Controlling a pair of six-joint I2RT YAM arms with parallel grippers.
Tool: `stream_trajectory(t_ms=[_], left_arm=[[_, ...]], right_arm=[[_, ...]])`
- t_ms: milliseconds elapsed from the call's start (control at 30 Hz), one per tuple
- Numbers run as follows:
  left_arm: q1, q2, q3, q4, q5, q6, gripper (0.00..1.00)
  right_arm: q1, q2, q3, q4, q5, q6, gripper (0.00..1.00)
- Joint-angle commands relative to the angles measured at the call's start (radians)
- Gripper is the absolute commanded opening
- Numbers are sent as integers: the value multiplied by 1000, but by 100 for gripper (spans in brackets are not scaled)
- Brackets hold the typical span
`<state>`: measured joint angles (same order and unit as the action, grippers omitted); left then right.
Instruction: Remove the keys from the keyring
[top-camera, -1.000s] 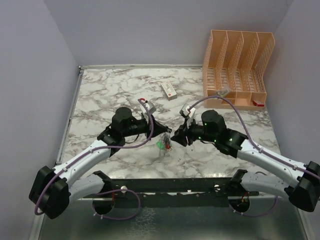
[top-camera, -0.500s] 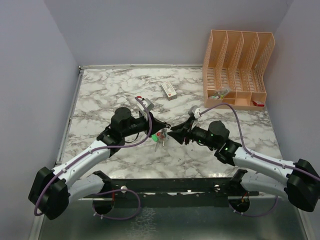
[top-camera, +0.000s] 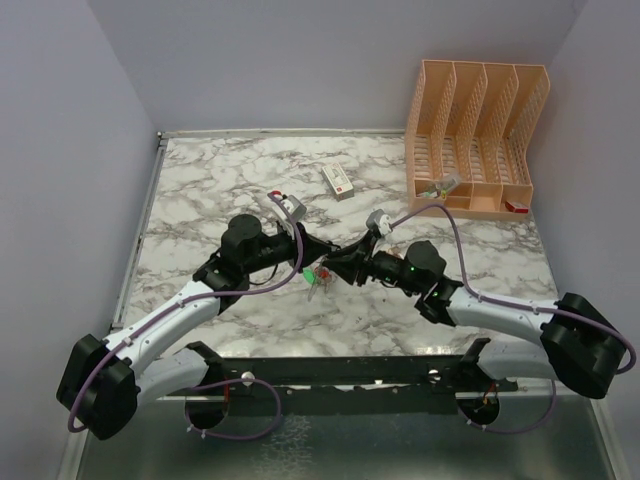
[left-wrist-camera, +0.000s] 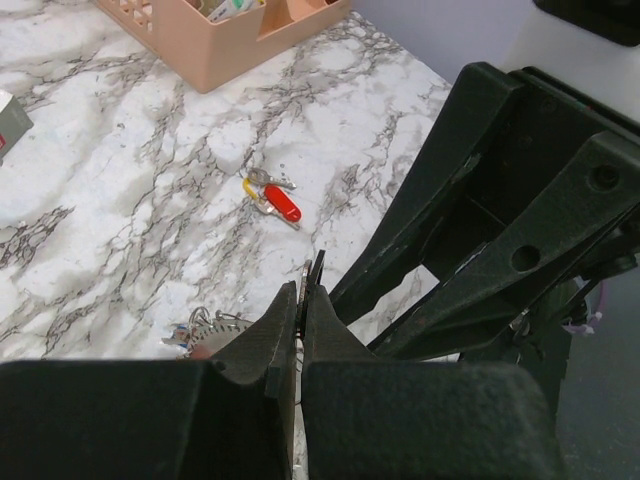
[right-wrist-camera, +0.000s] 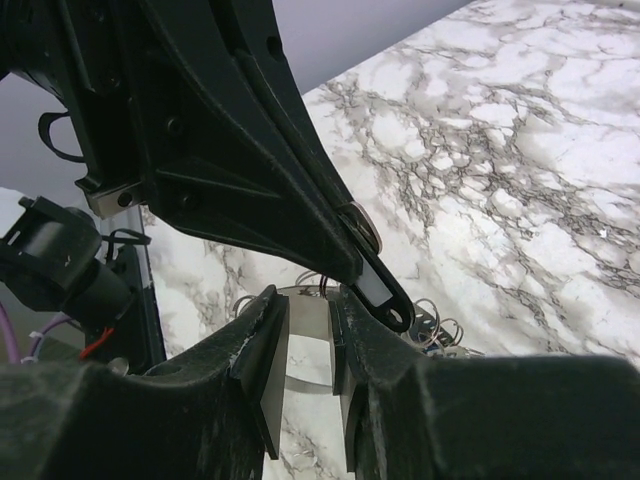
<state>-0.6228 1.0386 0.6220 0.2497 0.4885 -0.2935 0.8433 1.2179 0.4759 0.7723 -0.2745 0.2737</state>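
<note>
With the left hand (left-wrist-camera: 300, 295) pinched shut on the keyring (right-wrist-camera: 308, 355) above the tabletop (top-camera: 220, 190) and the right hand (right-wrist-camera: 305, 308) straddling it, clamped or not you cannot tell, next work one of the keys (top-camera: 318, 275) bunched below free.

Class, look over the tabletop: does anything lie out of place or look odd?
One thing: a red key and a yellow one lie loose on the marble table, apart from the main bunch mid-table. They are probably keys already taken off. Nothing looks spilled or damaged.
</note>
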Motion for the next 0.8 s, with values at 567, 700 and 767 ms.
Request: stream_trajectory(t_ms=[567,700,767], left_arm=[[-11,-48,-66,193,-30,-127,0],[-11,-56,-86,208,-87,-134,0],[-11,-55,-89,213,-85,-128,0]], right_arm=[[-1,61,-52,203,102,27,1],[-1,51,-73,190,93,17,1],[-2,35,-95,184,104,9,1]])
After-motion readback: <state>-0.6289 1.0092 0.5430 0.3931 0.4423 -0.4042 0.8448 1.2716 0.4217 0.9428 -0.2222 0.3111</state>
